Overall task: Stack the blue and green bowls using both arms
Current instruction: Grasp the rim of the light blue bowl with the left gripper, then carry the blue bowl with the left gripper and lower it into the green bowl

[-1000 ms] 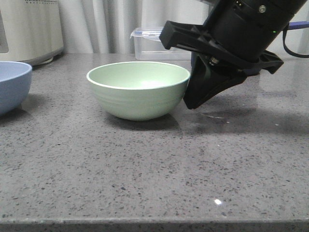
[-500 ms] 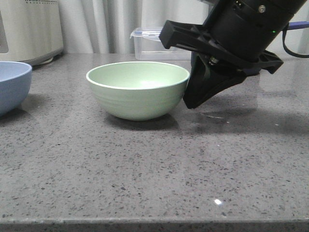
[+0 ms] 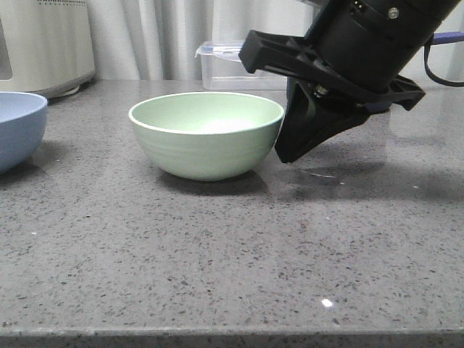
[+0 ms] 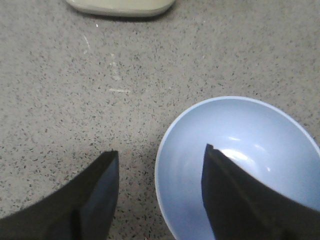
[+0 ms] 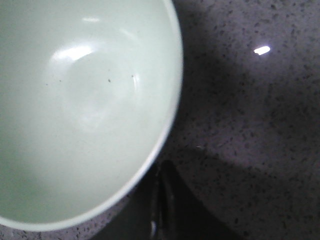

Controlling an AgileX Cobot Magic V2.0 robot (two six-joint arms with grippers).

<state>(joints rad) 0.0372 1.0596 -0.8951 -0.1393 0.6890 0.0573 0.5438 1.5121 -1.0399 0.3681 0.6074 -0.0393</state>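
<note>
Two bowls sit apart on the speckled grey stone surface [image 3: 232, 254], neither lifted, so the work looks to be at the grasping stage, before any stacking. The round pale mint-green matte bowl [image 3: 206, 134], with faint horizontal ridges outside and a lighter rim, stands at the centre of the front view; the round pale periwinkle-blue matte bowl [image 3: 18, 127] with smooth sides is cut off by the left edge of that frame, well apart from the green one. The bulky black right gripper [image 3: 290, 148] comes down from the upper right, its lower finger reaching the surface just beside the green bowl's right wall, possibly touching it. In the right wrist view the green bowl [image 5: 85, 105] fills the upper left and a dark sliver of finger lies under its rim; whether these jaws are spread or pressed together I cannot tell. In the left wrist view the black left gripper [image 4: 157, 195] has its jaws spread, one finger over the blue bowl [image 4: 250, 165] and the other over the bare surface, so they straddle the near rim without pinching it. Next, I judge, each gripper must close on a rim wall and one bowl be carried over the other; both are thin-walled, smooth and light-looking, so a shallow pinch could slip or tip them. Behind stand a clear plastic container [image 3: 232, 69] and a cream appliance [image 3: 43, 43].
</note>
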